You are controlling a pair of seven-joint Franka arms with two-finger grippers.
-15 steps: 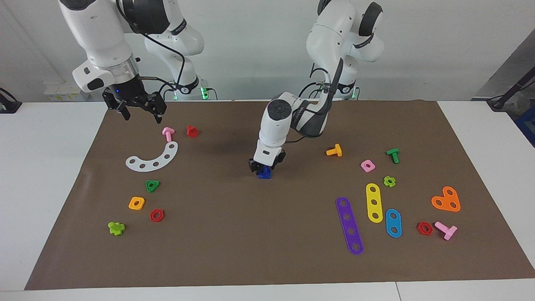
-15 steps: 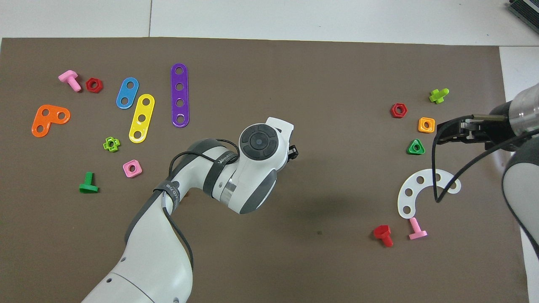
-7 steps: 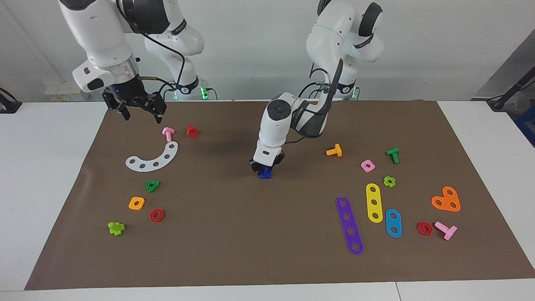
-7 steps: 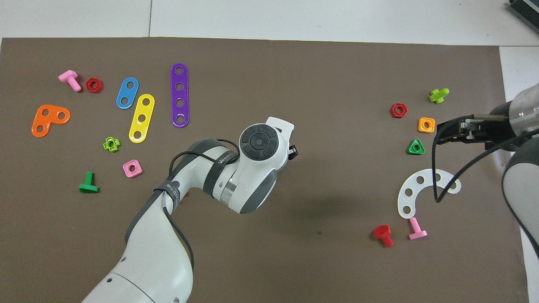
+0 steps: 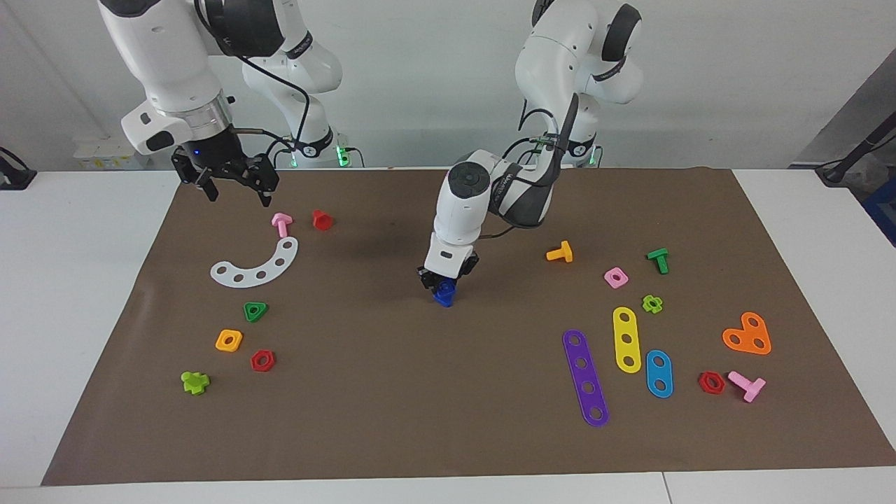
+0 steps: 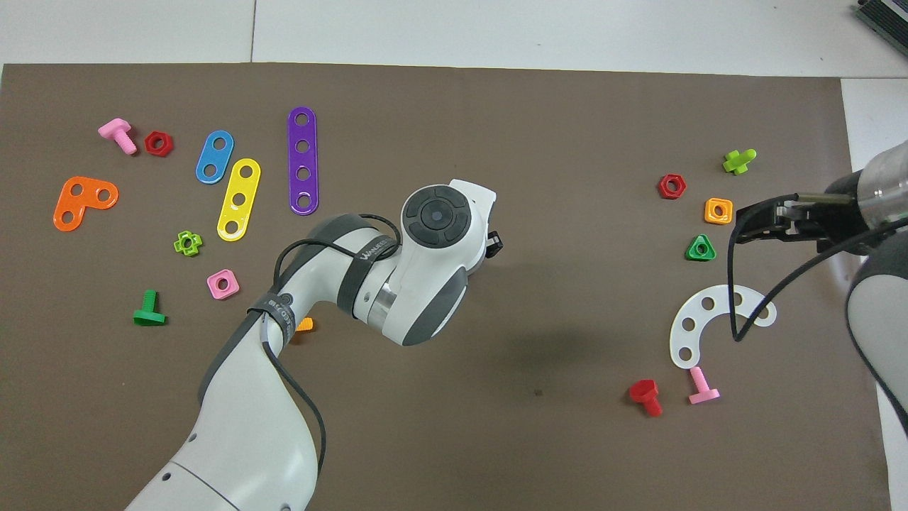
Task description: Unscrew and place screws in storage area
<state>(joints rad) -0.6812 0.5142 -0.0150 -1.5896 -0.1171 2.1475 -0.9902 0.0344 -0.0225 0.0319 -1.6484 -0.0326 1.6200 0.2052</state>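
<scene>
A small dark-blue screw is at the middle of the brown mat, between the fingertips of my left gripper. The gripper points straight down and is shut on its top. I cannot tell whether the screw touches the mat. In the overhead view the left hand covers the screw. My right gripper is open and empty. It hangs in the air over the mat's right side, near the orange and green nuts.
A red bolt, a white arc plate and several nuts lie at the right arm's end. An orange bolt, a green bolt, coloured strips and an orange plate lie at the left arm's end.
My left hand has shifted slightly with the blue screw, which now looks narrower and pointed. The orange bolt now shows beside the left arm from overhead. The right arm has not moved.
</scene>
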